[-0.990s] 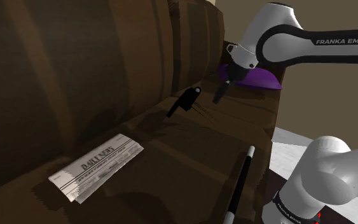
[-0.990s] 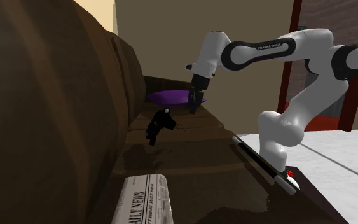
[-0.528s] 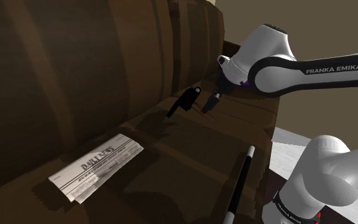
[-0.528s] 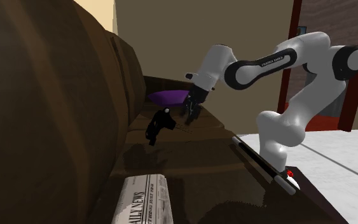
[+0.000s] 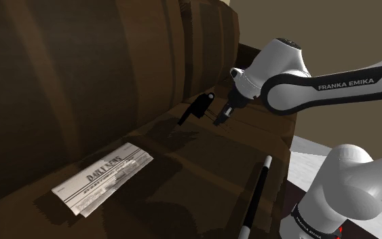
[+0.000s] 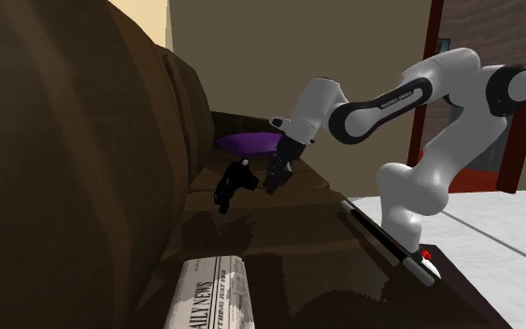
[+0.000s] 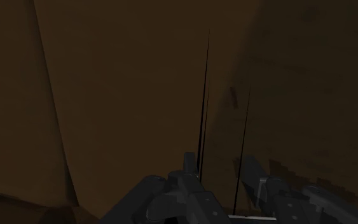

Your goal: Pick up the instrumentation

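Here, black instrument on sofa, just beside jaws

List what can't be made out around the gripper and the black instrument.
- Whether the gripper touches the thin wires of the black instrument: too fine in the shoulder view, too dim in the wrist view.
- Newspaper: near end cut off by the second exterior view's bottom edge.
- Black-and-white rod: lower end cut off by the shoulder view's bottom edge.
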